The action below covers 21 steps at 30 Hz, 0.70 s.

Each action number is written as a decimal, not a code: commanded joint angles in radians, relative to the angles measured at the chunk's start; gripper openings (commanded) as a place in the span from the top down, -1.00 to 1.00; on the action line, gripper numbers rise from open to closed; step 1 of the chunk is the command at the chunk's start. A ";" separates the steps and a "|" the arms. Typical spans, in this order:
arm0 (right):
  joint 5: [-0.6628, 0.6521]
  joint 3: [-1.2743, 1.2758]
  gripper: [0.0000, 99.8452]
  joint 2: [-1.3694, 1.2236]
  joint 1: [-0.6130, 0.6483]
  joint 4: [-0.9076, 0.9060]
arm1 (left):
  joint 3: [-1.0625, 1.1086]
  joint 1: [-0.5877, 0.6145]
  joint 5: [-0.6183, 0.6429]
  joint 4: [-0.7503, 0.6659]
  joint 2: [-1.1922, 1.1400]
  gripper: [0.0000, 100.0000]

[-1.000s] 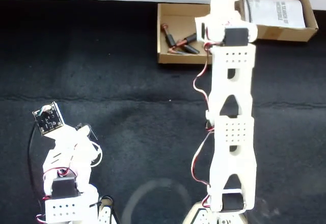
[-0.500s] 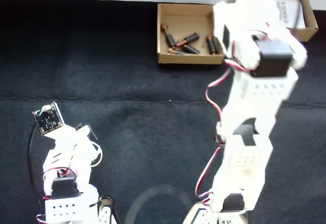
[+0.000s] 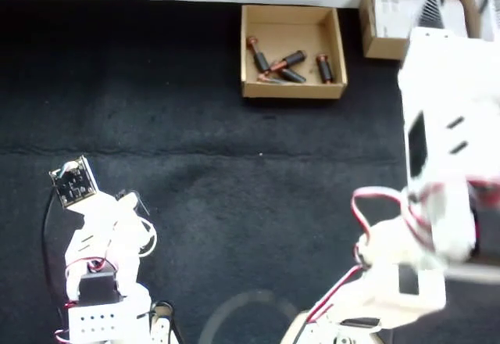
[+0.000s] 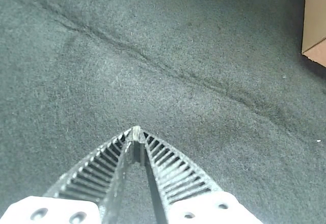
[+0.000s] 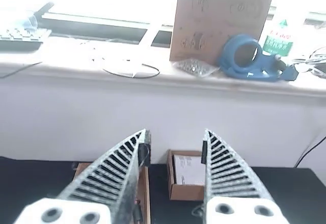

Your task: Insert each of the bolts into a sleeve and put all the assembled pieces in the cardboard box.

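Observation:
The cardboard box [image 3: 251,87] stands at the back of the black mat and holds several assembled pieces, dark sleeves with copper-coloured bolts [image 3: 287,62]; one piece [image 3: 324,68] lies by the box's right wall. My right gripper [image 5: 174,140] is open and empty, lifted high and facing the wall beyond the table, with the box's edge [image 5: 144,189] low between its fingers. In the high view the right arm [image 3: 445,148] rises close to the camera on the right. My left gripper [image 4: 135,131] is shut on nothing, low over bare mat at the front left, on the left arm [image 3: 101,242].
A smaller cardboard box [image 3: 373,45] with a printed sheet stands at the back right, the same small box [image 5: 187,183] showing between the right fingers. A fold in the mat [image 3: 234,155] runs across its middle. A box corner [image 4: 316,30] shows far from the left gripper.
The right arm has drawn back from over the cardboard box and swung up and to the right, uncovering the piece by the box's right wall. The left arm has not moved.

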<state>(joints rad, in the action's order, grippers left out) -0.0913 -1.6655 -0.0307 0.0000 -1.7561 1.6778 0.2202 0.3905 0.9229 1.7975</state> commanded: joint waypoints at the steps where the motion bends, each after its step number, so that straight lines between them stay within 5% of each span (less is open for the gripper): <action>1: -0.008 -0.045 0.70 0.111 -0.010 -0.010 | 0.018 0.005 -0.008 0.035 0.007 0.98; 7: -0.008 0.252 0.70 0.363 -0.010 -0.010 | 0.018 0.044 -0.014 0.189 0.008 0.98; 16: -0.006 1.159 0.70 0.857 -0.005 -0.007 | 0.018 0.259 -0.442 0.319 0.007 0.98; 21: -0.008 1.724 0.70 1.093 -0.004 0.051 | 0.018 0.291 -0.480 0.407 0.010 0.98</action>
<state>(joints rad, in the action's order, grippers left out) -0.0913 -0.3015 0.9498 0.0000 -1.7545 1.6778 0.4918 -0.0698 1.3034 1.7975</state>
